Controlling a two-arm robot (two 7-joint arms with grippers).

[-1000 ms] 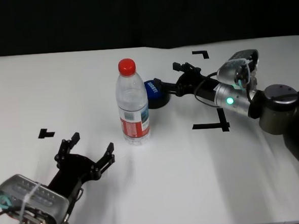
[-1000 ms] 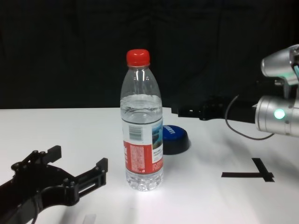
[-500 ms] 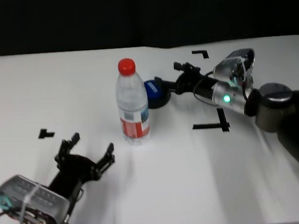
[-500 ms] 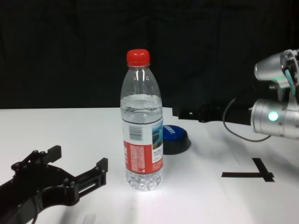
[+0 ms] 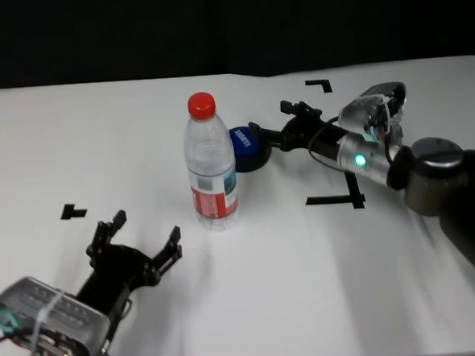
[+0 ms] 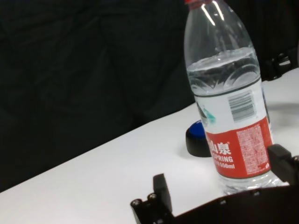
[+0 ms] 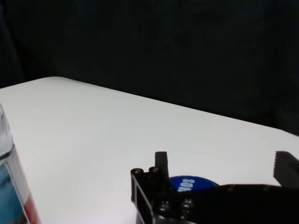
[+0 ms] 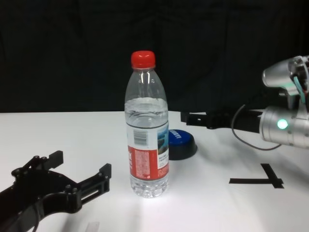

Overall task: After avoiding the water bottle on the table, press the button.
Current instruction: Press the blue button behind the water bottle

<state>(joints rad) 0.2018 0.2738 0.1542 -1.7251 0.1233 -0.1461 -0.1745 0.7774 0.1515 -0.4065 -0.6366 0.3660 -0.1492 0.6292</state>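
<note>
**Reach past the bottle, press not yet made**

Fingers first: our right gripper (image 5: 276, 125) comes in from the right side of the table, held low and nearly level. Its black fingers stand apart and hold nothing. In the head view one fingertip lies at the button's (image 5: 244, 148) right edge and the other sits farther back. We cannot tell from any view whether a tip touches the dome. In the right wrist view the blue top shows just beyond the finger bases, between the two tips.

We judge the avoiding step done, since the arm has kept to the right side of the bottle (image 5: 211, 162) and the bottle stands upright. The step in hand is the final approach. The next move calls for a short advance over the dome and a downward push. The wrist must stay clear of the bottle, which stands just beside the button on the near left.

Our left gripper (image 5: 137, 247) rests low at the near left of the table (image 5: 325, 286), fingers spread and empty, idle.

The button is a low round dome with a smooth blue top, white lettering and a black base. The bottle is tall clear plastic, ribbed, mostly full of water, with a red cap and a red label with a barcode. It looks easy to tip. The table is flat matte white with black tape marks (image 5: 340, 199).
</note>
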